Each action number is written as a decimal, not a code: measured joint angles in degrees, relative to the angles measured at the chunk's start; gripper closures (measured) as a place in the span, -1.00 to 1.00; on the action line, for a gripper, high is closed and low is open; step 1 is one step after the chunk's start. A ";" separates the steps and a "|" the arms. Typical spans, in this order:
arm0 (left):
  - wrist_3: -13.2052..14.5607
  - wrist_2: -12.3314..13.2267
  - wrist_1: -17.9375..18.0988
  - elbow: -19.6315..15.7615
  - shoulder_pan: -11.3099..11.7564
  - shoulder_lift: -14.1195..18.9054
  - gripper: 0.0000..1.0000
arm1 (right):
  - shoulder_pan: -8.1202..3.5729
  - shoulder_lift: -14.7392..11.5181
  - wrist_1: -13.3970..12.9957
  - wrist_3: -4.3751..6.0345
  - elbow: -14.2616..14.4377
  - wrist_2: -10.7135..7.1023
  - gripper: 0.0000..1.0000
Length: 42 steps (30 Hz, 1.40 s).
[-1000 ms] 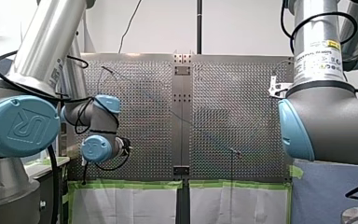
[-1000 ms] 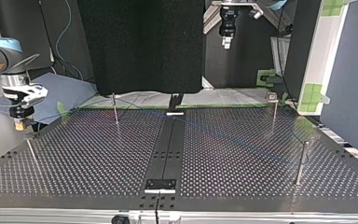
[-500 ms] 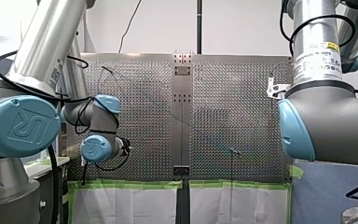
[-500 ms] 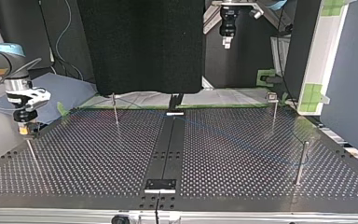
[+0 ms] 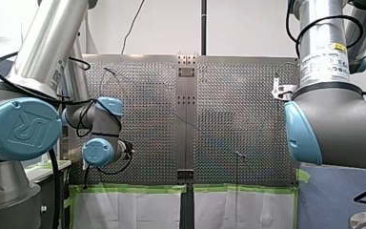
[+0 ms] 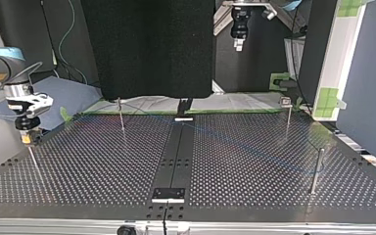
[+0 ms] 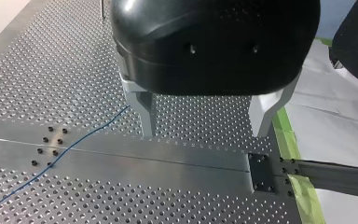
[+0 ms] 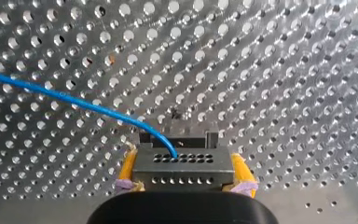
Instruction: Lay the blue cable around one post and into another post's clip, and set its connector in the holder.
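In the right wrist view my right gripper (image 8: 182, 161) is shut on a dark connector block (image 8: 182, 170) between its yellow pads (image 8: 128, 165). The thin blue cable (image 8: 74, 102) leaves the block's top and runs off over the perforated plate. In the top view this gripper (image 6: 27, 137) hangs at the table's left edge, just above a thin post (image 6: 33, 159). The cable (image 6: 235, 142) runs faintly across the table toward the right post (image 6: 317, 169). My left gripper (image 7: 205, 126) is open and empty above the centre rail (image 7: 168, 161), with the cable (image 7: 74, 142) beside it.
Two more thin posts stand at the table's far side in the top view, one at the left (image 6: 120, 113) and one at the right (image 6: 287, 116). A dark centre strip (image 6: 176, 152) divides the plate. Green tape (image 5: 128, 189) edges the table.
In the top view my right gripper has shifted a little toward the table and lower, to sit over the left post. My left arm has not moved.
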 joint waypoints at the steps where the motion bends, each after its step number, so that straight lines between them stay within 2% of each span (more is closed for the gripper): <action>1: 0.00 0.00 0.00 0.00 0.03 0.00 -1.00 | -0.01 0.02 0.22 0.00 -0.10 -0.26 1.00; 7: -0.02 0.00 -0.01 -0.01 0.09 0.00 -1.00 | -0.04 0.64 1.35 -0.10 -0.88 -1.78 1.00; 13: 0.03 0.00 -0.06 -0.01 0.10 0.00 -1.00 | 0.01 1.84 2.33 -1.08 -1.73 -2.12 1.00; 27: 0.11 0.00 -0.14 -0.01 0.35 0.00 -1.00 | -0.18 1.99 -0.16 -0.99 -1.98 -4.05 1.00; 42: 0.20 0.00 -0.52 -0.02 0.54 0.00 -1.00 | -0.62 2.05 -1.52 -0.70 -1.98 -3.89 1.00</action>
